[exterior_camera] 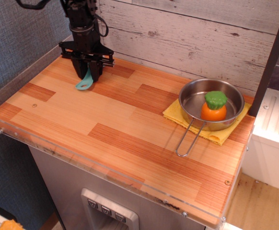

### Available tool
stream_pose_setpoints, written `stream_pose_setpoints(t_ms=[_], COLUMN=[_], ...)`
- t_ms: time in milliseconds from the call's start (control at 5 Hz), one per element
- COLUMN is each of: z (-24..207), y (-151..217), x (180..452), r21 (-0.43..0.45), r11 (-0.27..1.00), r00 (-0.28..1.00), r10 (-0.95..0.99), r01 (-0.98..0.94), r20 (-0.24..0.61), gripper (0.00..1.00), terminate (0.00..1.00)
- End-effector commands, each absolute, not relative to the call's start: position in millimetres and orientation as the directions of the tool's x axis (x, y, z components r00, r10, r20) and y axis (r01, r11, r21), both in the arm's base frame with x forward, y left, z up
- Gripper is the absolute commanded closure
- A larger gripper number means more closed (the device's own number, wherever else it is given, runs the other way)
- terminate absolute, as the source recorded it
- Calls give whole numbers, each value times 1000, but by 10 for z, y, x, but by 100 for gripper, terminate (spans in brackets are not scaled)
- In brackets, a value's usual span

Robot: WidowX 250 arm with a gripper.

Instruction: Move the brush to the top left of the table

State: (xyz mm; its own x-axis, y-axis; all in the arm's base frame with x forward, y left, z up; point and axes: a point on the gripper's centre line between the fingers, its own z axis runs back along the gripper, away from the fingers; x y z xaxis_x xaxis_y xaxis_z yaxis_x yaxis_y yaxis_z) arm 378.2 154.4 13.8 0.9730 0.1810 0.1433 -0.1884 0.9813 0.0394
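Observation:
The turquoise brush (84, 83) hangs tilted from my gripper (87, 74). Only its handle and oval loop show below the fingers, and the bristle end is hidden between them. The loop end is at or just above the wood of the table (106, 120), near its far left corner. My black gripper stands upright over that corner and is shut on the brush.
A steel pan (197, 103) with a wire handle sits on a yellow cloth (175, 115) at the far right and holds an orange and green toy vegetable (213, 107). The plank wall runs just behind the gripper. Clear acrylic strips edge the table.

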Motion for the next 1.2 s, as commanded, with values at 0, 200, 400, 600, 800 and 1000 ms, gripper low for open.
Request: stream_pose_setpoints(t_ms=[0, 200, 400, 600, 800, 1000], z=[339, 617, 1004, 1210, 1202, 1202], y=[1581, 1583, 1425, 1137, 950, 870], x=[3787, 3712, 3568, 3323, 3126, 2942], r21=[52, 72, 64, 55, 51, 42], r11=[985, 984, 988, 996, 998, 999], r00=[969, 962, 949, 958, 973, 979], r10=[151, 140, 115, 56, 13, -8], r01=[-164, -161, -139, -74, -25, -1], r20=[196, 235, 294, 281, 230, 204], gripper=[0, 0, 0, 0, 0, 0], terminate=[0, 0, 0, 0, 0, 0])
